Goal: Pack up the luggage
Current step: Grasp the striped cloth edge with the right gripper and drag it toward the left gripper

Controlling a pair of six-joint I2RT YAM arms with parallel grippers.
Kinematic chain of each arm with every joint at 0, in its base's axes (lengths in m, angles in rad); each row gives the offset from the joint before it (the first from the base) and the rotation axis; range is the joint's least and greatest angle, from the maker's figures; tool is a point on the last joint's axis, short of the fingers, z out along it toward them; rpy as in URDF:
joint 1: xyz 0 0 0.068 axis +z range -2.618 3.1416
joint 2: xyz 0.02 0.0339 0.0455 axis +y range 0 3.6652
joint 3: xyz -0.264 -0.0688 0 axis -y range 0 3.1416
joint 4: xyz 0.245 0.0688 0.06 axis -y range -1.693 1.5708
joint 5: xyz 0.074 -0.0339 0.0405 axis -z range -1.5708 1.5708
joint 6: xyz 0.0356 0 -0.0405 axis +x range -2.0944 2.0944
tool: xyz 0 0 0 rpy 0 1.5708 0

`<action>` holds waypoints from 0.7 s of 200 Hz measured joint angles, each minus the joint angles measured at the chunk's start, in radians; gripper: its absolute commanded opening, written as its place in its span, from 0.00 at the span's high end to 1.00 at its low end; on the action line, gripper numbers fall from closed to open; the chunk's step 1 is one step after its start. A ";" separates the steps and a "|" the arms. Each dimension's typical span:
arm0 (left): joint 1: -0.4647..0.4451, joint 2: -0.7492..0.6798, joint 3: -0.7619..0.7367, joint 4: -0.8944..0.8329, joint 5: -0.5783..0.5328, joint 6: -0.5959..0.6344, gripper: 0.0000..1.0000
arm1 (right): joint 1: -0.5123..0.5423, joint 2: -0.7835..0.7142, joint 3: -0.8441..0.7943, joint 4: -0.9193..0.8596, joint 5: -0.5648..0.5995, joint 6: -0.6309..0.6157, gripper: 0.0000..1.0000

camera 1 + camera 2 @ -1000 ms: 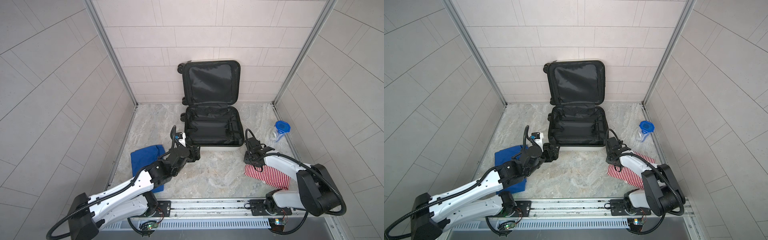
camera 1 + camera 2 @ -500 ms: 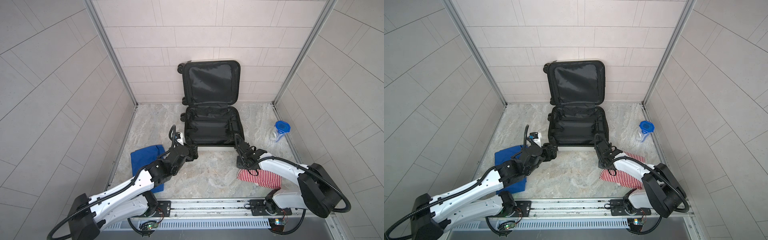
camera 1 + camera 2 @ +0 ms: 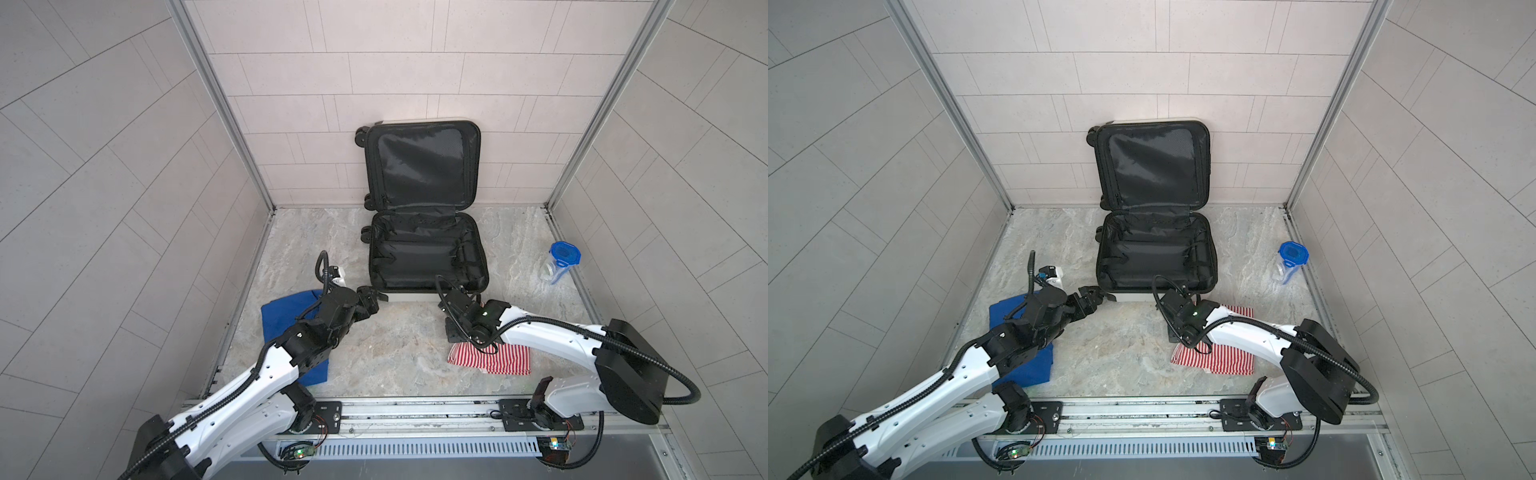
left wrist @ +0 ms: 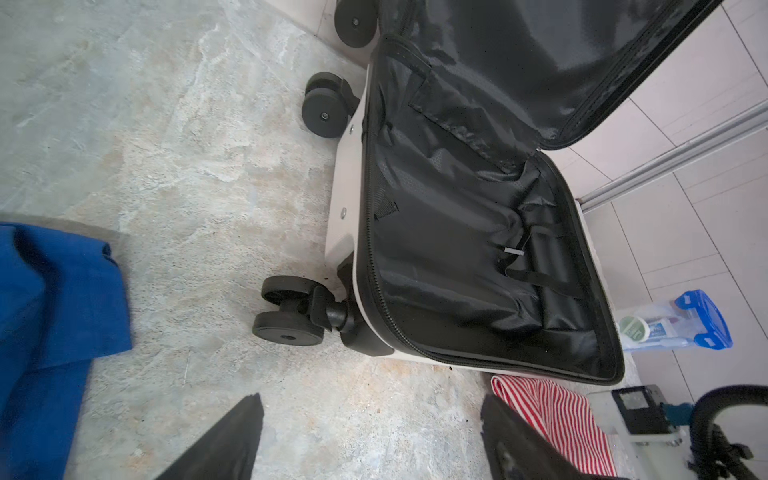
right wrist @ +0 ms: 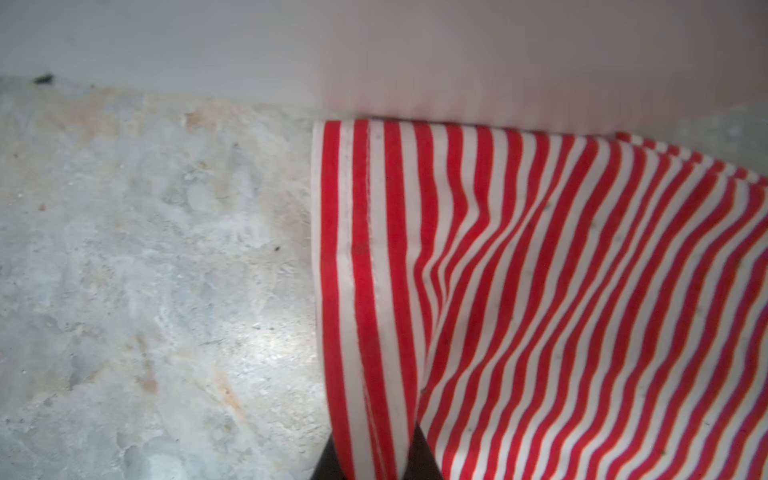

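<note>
My left fingers [image 4: 226, 440] are gaping wide, gripping nothing, hovering just off the luggage's [image 3: 415, 266] near wheel [image 4: 286, 311]. My right fingers [image 5: 420, 461] are pinching the hem of the striped cloth [image 5: 540, 291]. Both arms are stretching low from 7 and 5 o'clock toward mid-worktop [image 3: 395, 353]. The luggage is lying open at 12 o'clock, lid propped upright. From above, the right wrist is hiding that pinch, and the left arm is covering part of the blue cloth [image 3: 282, 320] at 8.

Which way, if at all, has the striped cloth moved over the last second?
Yes. The striped cloth, pinched in the right tool, has slid left across the floor, away from the blue-lidded jar and along the front of the luggage.
</note>
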 measured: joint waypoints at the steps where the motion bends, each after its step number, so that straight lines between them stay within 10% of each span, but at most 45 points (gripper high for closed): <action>1: 0.001 -0.001 0.000 -0.001 0.000 0.000 0.12 | 0.003 0.004 0.003 0.000 0.000 0.000 0.83; 87: 0.159 -0.117 -0.054 -0.094 0.117 -0.002 0.12 | 0.182 0.260 0.291 0.011 -0.058 0.003 0.80; 140: 0.200 -0.130 -0.074 -0.130 0.185 -0.001 0.12 | 0.225 0.405 0.439 0.051 -0.127 0.003 0.42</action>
